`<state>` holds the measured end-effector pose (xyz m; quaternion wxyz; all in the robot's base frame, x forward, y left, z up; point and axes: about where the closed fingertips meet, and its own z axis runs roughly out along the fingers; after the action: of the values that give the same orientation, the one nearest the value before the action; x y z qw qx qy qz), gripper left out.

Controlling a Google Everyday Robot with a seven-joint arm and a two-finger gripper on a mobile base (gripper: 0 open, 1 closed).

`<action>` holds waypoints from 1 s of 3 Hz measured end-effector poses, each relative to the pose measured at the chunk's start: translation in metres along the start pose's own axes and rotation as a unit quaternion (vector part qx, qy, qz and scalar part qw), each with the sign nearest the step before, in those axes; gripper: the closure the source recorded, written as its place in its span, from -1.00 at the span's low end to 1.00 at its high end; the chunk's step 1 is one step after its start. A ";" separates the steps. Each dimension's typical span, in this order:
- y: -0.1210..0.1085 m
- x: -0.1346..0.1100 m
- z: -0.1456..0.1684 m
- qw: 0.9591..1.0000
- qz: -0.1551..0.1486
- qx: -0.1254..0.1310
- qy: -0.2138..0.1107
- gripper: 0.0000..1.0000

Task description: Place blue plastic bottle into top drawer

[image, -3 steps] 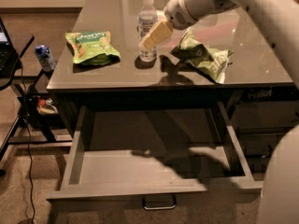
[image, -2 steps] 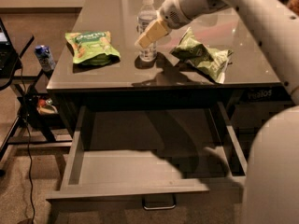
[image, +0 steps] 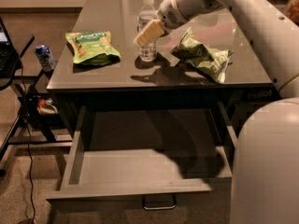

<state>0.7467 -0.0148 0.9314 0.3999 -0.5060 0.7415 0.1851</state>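
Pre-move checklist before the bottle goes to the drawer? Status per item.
1. Slim clear plastic bottle with white cap upright on the dark tabletop: ok.
2. Claw at the bottle, at label height: ok.
3. Firm grip on the bottle: not yet.
4. Wide grey top drawer pulled open: ok.
5. Nothing seen lying in the drawer: ok.
6. Crumpled green snack bag to the right of the bottle, apart from it: ok.
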 end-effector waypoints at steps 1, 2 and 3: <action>0.000 0.000 0.000 1.000 0.000 0.000 0.000 -0.18; 0.000 0.000 0.000 1.000 0.000 0.000 0.000 0.29; 0.000 0.000 0.000 1.000 0.000 0.000 0.000 0.76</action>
<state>0.7467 -0.0147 0.9313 0.3998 -0.5061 0.7415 0.1851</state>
